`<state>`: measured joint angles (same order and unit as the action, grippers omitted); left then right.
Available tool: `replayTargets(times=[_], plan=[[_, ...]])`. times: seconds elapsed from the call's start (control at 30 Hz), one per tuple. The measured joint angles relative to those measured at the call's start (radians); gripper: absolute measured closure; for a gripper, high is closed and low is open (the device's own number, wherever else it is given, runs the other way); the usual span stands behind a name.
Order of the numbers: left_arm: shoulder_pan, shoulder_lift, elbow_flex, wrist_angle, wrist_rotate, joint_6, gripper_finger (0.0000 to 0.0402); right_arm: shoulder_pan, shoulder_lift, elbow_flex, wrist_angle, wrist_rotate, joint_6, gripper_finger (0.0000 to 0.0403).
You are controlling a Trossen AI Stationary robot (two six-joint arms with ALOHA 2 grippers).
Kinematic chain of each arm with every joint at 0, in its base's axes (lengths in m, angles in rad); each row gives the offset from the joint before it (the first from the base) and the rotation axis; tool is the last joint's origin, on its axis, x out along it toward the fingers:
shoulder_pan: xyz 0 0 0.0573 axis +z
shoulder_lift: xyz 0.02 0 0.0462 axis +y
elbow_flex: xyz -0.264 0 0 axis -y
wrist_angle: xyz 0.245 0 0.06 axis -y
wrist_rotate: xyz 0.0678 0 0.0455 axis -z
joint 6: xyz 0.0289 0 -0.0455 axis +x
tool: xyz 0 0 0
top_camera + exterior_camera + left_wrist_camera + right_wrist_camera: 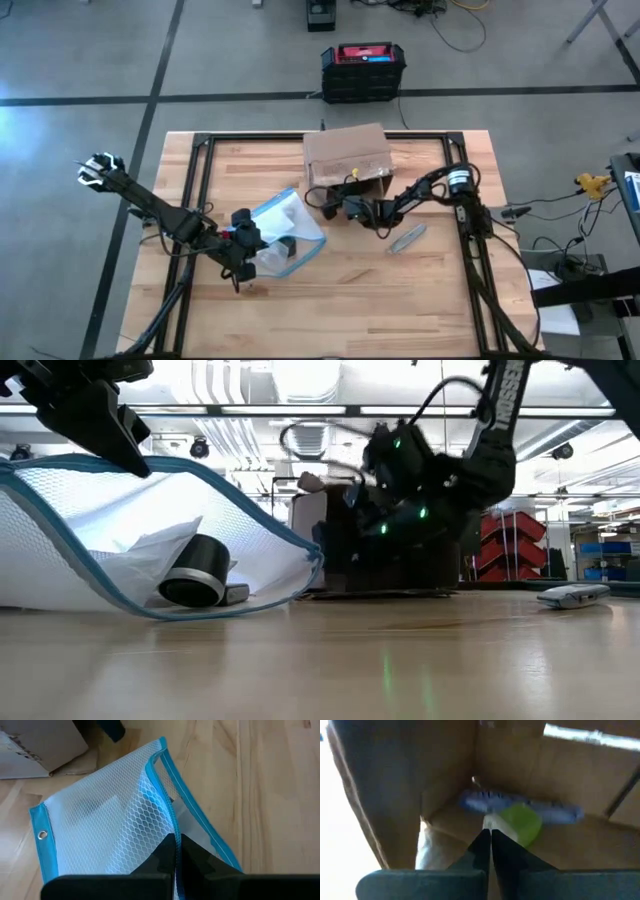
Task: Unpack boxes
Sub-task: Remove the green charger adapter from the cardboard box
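Around right hand (488, 836): box (347, 152) interior.

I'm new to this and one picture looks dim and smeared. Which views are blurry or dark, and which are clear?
The right wrist view is dim and soft: it looks into the shaded box, where a green object and a blue one look smeared. The low view is backlit by ceiling lights, leaving the right gripper dark and blurred. The left wrist view is bright and sharp on the mesh pouch. The high view is evenly lit.
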<state>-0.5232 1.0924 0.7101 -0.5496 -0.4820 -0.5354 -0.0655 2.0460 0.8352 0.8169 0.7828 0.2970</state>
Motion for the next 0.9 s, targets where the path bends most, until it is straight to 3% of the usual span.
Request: replayTargets(times=[0.2,0.43,0.5,0.67,0.9], plan=[[0.000,0.000,0.000,-0.001,0.000,0.000,0.0401,0.023,0.042,0.024,-0.051,-0.026,0.018,0.0401],[0.000,-0.001,0.000,-0.001,0.001,0.003,0.0401,0.170,-0.126,0.024,-0.598,-0.069,0.213,0.0401],[0.000,-0.003,0.000,-0.001,0.001,0.003,0.0401,0.239,-0.183,0.022,-0.732,-0.037,0.287,0.0401],[0.000,-0.016,0.000,-0.006,0.001,0.020,0.0401,0.312,-0.256,0.021,-0.748,0.166,0.339,0.0401],[-0.002,-0.055,0.000,-0.020,0.033,0.019,0.0401,0.293,-0.199,0.012,-0.748,0.161,0.399,0.0401]])
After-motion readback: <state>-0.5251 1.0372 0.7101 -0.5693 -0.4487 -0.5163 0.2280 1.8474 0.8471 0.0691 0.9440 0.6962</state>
